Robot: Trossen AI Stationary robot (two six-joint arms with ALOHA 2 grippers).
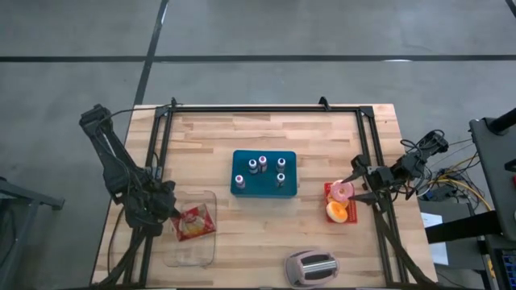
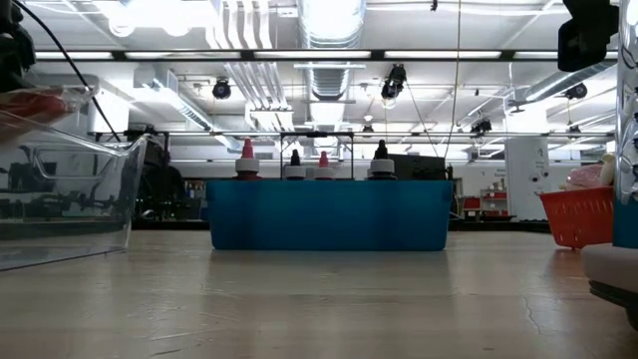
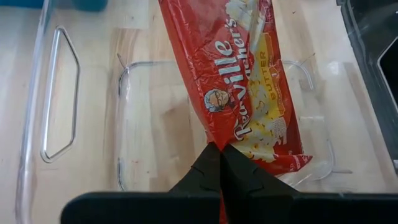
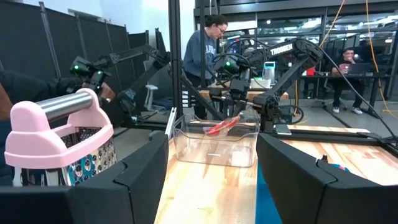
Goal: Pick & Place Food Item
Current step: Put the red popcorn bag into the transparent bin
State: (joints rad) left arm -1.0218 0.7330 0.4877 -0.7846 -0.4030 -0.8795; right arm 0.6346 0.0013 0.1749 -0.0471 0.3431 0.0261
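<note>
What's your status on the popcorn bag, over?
Left gripper shut on popcorn bag, holding it over the clear bin. Right gripper open, by the red basket. Nothing in the way.

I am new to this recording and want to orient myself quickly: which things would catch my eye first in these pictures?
First, the red popcorn bag pinched in the shut left gripper, hanging over the clear plastic bin at the table's left. Next, the blue tray with small bottles at the centre. The right gripper waits open beside the red basket with a pink doughnut.
</note>
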